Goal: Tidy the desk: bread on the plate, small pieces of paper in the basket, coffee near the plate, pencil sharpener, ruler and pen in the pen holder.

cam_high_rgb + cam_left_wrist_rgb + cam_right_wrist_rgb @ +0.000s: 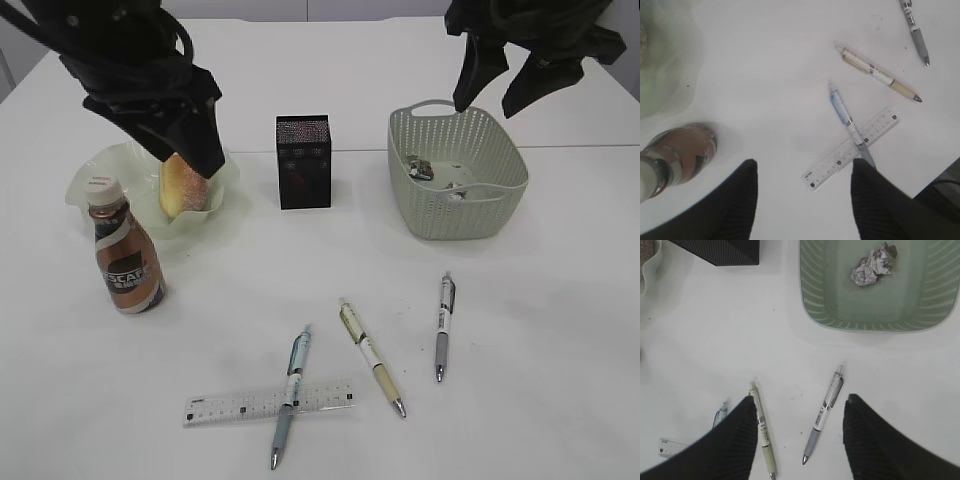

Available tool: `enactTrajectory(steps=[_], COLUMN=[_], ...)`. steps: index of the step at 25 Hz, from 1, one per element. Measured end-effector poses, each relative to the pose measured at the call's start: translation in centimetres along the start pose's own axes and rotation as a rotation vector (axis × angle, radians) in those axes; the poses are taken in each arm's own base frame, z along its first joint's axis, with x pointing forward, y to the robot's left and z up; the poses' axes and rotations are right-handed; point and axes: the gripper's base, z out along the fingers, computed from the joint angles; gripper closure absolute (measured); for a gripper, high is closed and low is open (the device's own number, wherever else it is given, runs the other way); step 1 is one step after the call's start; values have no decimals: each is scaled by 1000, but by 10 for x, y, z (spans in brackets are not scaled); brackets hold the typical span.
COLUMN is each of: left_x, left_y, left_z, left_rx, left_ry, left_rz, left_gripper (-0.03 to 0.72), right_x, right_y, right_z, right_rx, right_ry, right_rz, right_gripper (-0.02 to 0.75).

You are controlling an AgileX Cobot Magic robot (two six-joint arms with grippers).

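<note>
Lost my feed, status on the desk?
Both grippers open, empty. Bread on plate, paper in basket. Three pens, ruler on table; blue pen lies across ruler.

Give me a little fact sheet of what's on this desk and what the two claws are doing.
bread: on the plate
coffee bottle: upright, beside the plate
basket: holds crumpled paper
pen holder: upright between plate and basket
pens: three lying on the desk, blue pen lying across the ruler
left gripper: open, empty, above the desk
right gripper: open, empty, above the desk
</note>
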Motion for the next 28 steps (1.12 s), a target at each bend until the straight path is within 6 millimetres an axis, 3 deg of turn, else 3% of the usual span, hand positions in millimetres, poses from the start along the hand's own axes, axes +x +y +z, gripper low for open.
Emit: enactTrajectory(steps=[9, 18, 25, 28], left_x=[3, 42, 72, 75], left_y=[-39, -55, -76, -77], left_z=[9, 54, 66, 68], left_rx=[10, 41, 80, 84], left_ry=[30, 232, 321, 330], left_rz=[185, 307, 474, 492], left_gripper=[254, 254, 279, 296], right_x=[0, 0, 0, 0], right_y=[-1, -1, -2, -2], right_z=[0, 0, 0, 0], right_rx=[11, 13, 25, 27], right_ry=[-1, -1, -2, -2], right_rz=[-2, -3, -7, -7], right_gripper=[334, 334, 334, 334])
